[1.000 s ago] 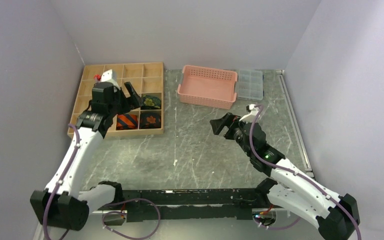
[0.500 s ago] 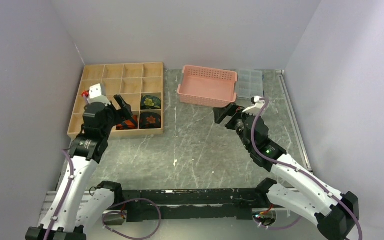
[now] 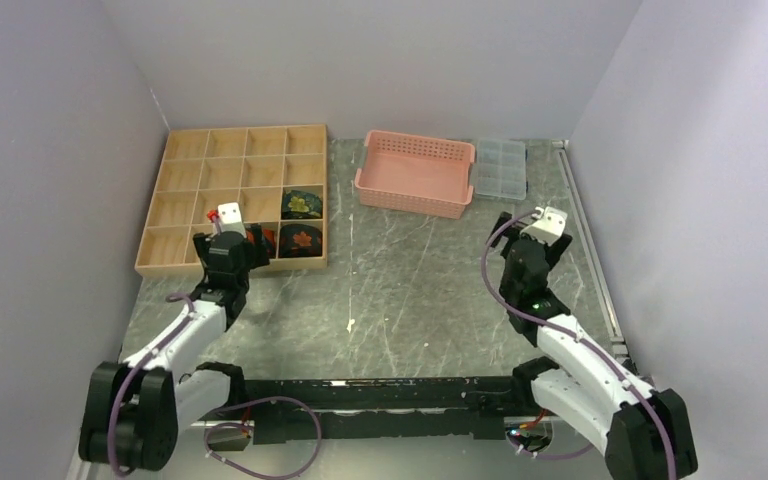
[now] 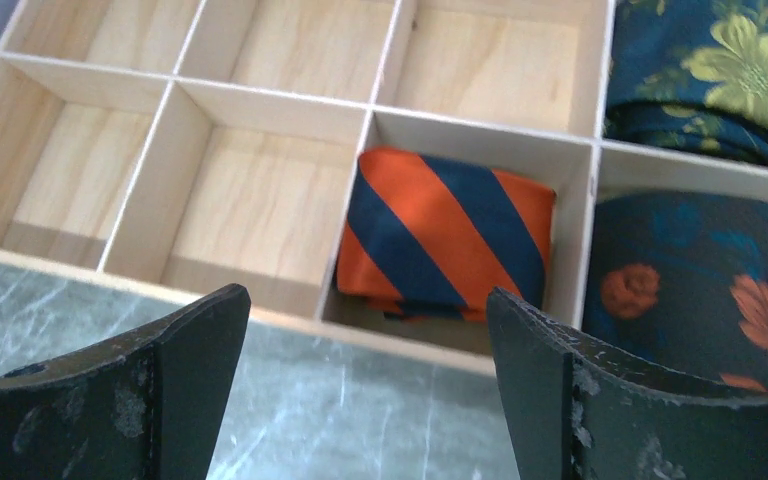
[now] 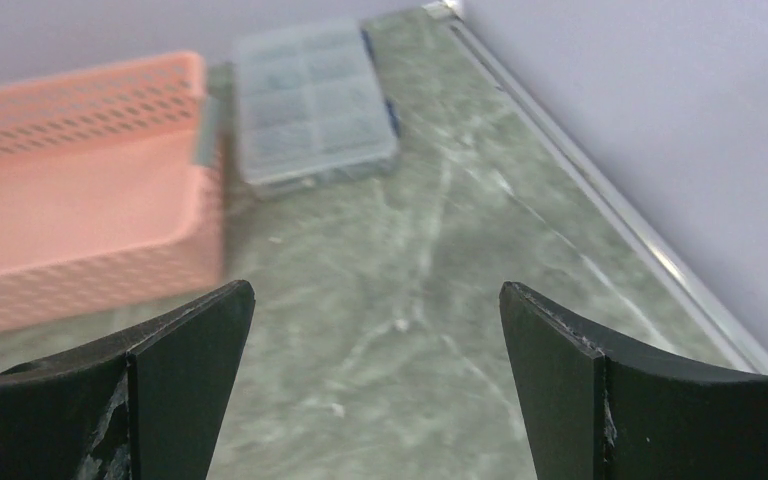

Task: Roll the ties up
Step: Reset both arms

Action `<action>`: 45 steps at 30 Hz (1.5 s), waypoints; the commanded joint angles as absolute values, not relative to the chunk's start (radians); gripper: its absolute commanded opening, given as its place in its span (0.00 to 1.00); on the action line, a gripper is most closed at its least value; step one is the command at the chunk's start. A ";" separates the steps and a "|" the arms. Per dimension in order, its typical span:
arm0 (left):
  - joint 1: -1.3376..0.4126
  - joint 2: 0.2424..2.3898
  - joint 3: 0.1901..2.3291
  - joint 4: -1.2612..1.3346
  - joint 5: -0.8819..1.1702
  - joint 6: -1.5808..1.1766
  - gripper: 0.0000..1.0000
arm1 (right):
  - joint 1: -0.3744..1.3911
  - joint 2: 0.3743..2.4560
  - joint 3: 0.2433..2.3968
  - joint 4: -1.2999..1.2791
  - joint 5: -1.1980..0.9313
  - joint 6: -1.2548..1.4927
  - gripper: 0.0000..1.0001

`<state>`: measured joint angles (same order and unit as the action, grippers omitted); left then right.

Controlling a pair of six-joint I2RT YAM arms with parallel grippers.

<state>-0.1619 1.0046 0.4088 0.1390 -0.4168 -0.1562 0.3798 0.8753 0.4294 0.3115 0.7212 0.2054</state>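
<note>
Three rolled ties lie in the wooden compartment tray [image 3: 186, 175]. The yellow-green floral tie [image 3: 301, 204] sits behind the orange leaf motif tie [image 3: 301, 241]. The orange-and-dark striped tie [image 4: 447, 238] is in the cell to their left. The floral tie [image 4: 710, 75] and leaf tie [image 4: 700, 290] also show in the left wrist view. My left gripper [image 3: 243, 243] is open and empty, low over the table just in front of the tray's front wall [image 4: 260, 300], facing the striped tie. My right gripper [image 3: 516, 240] is open and empty over bare table at the right [image 5: 375, 295].
A pink perforated basket [image 3: 412, 173] stands at the back centre, with a clear compartment box [image 3: 500, 168] to its right. Both show in the right wrist view, the basket [image 5: 80, 200] and the box [image 5: 310, 100]. A metal rail [image 3: 585, 235] runs along the right wall.
My left gripper has drawn back from above the tray's cells to the tray's front edge and lowered. My right gripper has swung right and back toward the right wall. The ties have not moved.
</note>
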 commanded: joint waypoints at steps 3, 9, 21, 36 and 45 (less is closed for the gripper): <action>-0.102 1.152 0.335 0.512 -0.396 -0.140 0.94 | 0.308 0.880 0.268 0.510 0.719 0.060 1.00; -0.063 1.219 0.304 0.608 -0.552 -0.240 0.94 | 0.278 1.074 0.171 0.777 0.722 0.079 1.00; 0.011 1.596 0.353 0.997 0.028 0.064 0.94 | 0.217 1.434 0.178 1.259 0.590 -0.068 1.00; 0.065 1.623 0.377 0.967 -0.199 -0.102 0.94 | 0.057 1.489 0.232 1.166 0.323 0.024 1.00; 0.063 1.625 0.380 0.968 -0.205 -0.098 0.94 | 0.060 1.475 0.232 1.143 0.298 0.019 1.00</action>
<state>0.0586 1.6131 0.3561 0.9760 -0.1524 -0.1020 0.0616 1.4849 0.2127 1.1156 0.3370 0.0181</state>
